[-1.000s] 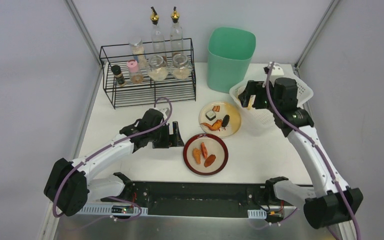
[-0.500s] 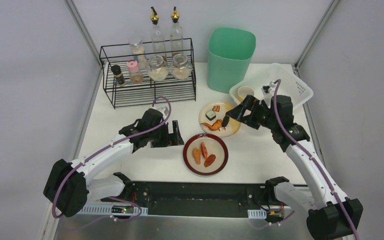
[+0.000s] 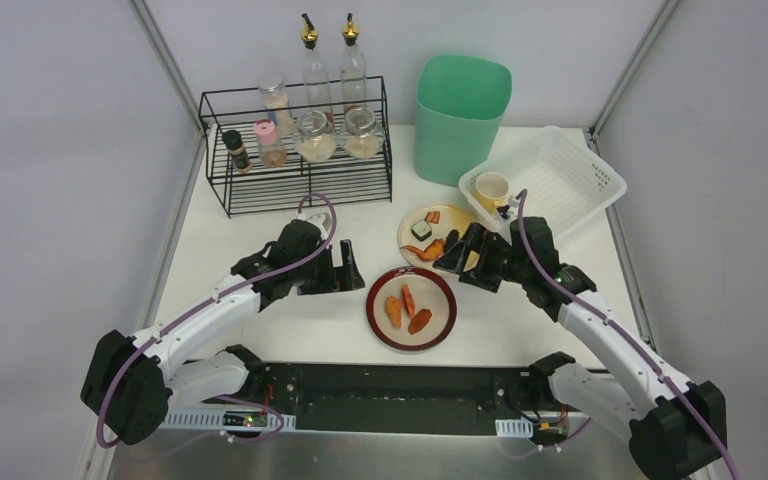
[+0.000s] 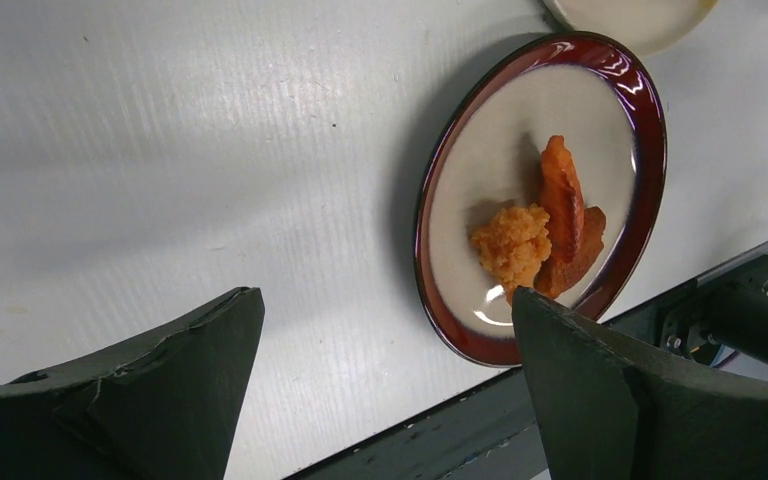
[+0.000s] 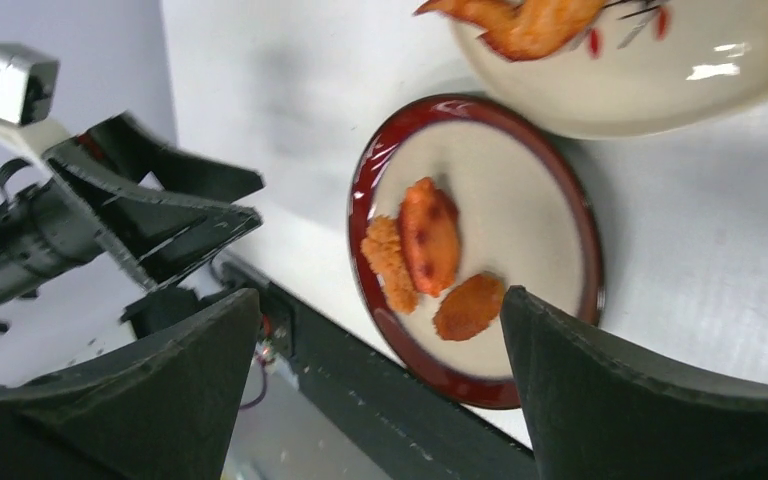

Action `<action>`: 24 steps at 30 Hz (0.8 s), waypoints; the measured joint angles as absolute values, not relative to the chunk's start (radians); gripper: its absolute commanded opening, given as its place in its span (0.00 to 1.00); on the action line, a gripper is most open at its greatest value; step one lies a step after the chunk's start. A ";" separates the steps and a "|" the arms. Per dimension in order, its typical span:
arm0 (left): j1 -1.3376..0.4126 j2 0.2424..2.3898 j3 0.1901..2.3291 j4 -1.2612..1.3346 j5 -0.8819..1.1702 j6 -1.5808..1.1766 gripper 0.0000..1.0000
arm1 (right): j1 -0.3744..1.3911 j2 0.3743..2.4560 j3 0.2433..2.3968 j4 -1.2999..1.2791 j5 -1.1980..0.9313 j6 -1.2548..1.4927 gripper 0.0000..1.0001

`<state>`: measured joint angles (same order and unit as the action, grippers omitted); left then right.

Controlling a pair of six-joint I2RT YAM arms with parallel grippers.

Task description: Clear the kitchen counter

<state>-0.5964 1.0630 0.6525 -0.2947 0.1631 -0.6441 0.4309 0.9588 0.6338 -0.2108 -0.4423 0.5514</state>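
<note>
On the middle of the kitchen counter (image 3: pixel 520 322), the left gripper (image 3: pixel 345 270) stands wide open and empty, just left of the red-rimmed plate (image 3: pixel 438 290) that carries three orange food pieces. The right gripper (image 3: pixel 465 262), also spread and holding nothing, hangs at the near right edge of the cream plate (image 3: pixel 465 225), well above it. Farther right, a white basket (image 3: pixel 580 165) holds a yellow cup (image 3: pixel 491 187).
</note>
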 measured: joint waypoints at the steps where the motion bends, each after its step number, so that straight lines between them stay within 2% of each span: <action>1: -0.596 1.063 0.652 -0.295 0.160 -0.644 0.99 | 0.443 0.938 0.642 -0.243 -0.393 0.546 0.92; 10: -0.596 1.105 0.652 -0.295 0.150 -0.646 0.99 | 0.462 0.902 0.608 -0.381 -0.146 0.599 0.80; 24: -0.596 1.208 0.646 -0.231 0.229 -0.666 0.85 | 0.505 0.955 0.419 -0.311 -0.112 0.735 0.64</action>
